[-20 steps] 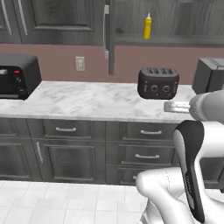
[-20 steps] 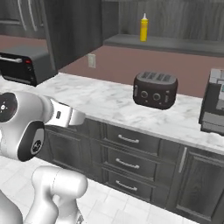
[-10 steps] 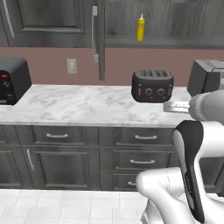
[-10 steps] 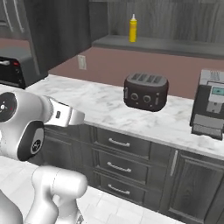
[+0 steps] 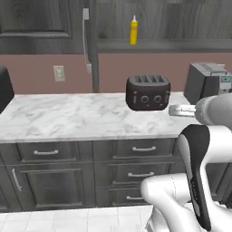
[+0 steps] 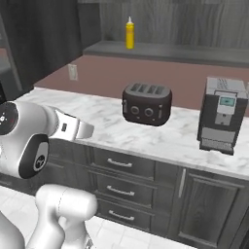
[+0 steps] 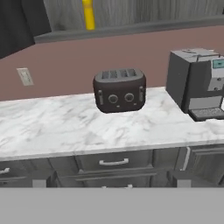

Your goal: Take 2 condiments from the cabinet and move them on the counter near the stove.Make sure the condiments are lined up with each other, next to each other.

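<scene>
We are seeing our claw [image 7: 112, 186] standing wide open, its fingertips barely showing at the bottom of the hand view, gripping nothing and touching nothing; it is hanging in front of the counter [image 5: 68, 118], a little higher than its top; the yellow bottle [image 5: 133, 31] is standing upright on the shelf of the open cabinet [image 5: 181, 44], above a dark toaster [image 5: 148, 92]; a coffee machine [image 6: 221, 114] is sitting to the toaster's right; the cabinet door [image 5: 89, 45] is hanging open, edge-on; an outlet [image 5: 59, 73] is showing on the reddish wall.
</scene>
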